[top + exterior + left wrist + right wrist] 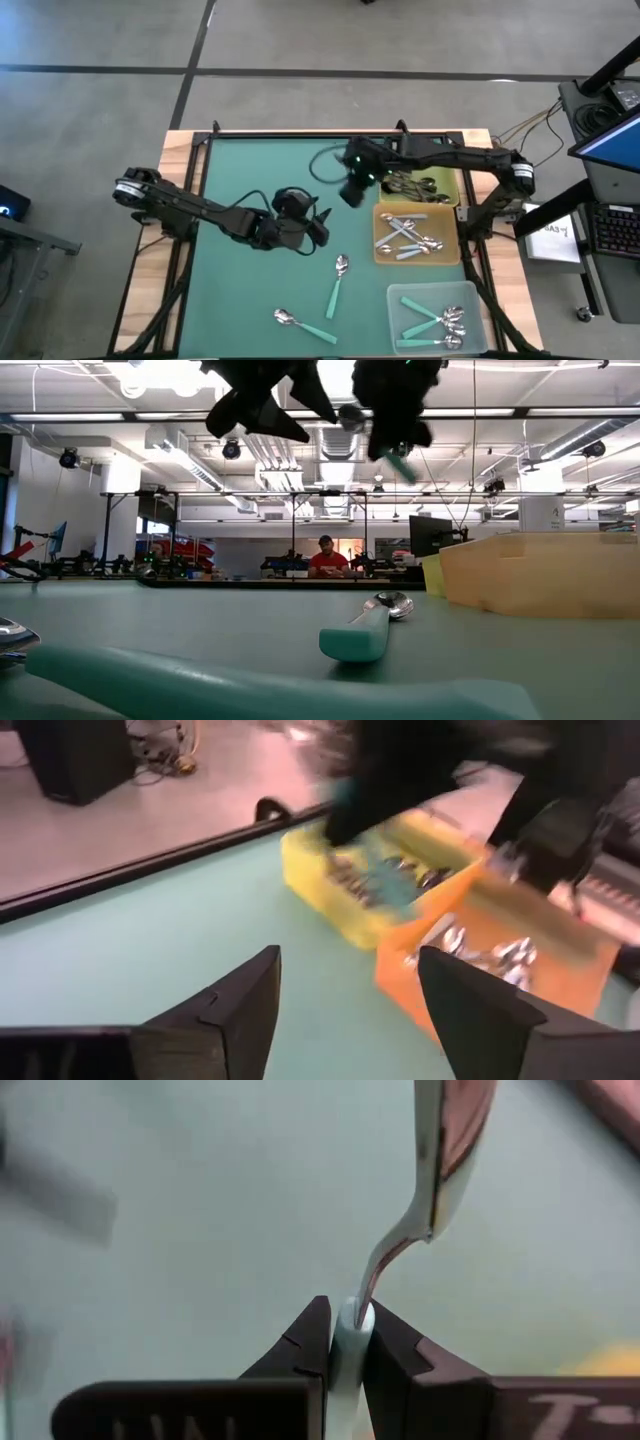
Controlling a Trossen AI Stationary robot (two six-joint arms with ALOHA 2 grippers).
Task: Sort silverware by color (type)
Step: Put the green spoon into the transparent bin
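My right gripper (352, 190) (345, 1320) hangs above the table's far middle, shut on a spoon with a pale teal-green handle and a shiny bowl (455, 1140). My left gripper (325, 224) (345, 990) stands open just to its near left, nothing between its fingers. Two teal-handled spoons (335, 285) (305, 325) lie flat on the green mat. The yellow tray (452, 187) holds dark spoons, the orange tray (448, 256) light blue ones, the clear tray (400, 296) teal ones. My right gripper pinches the spoon's handle (347, 1342) between its two fingers, close to where the metal neck begins. The fingers slant downward. The spoon is lifted clear of the table; its bowl (350, 417) sticks out past the fingertips and the handle's teal end (400, 465) pokes out below the gripper.
The three trays stand in a row along the table's right side, yellow farthest, clear nearest. The green mat (250, 290) is bare along its left edge. A raised rim runs along the table's far edge (300, 133). A person sits far behind in the room (326, 558).
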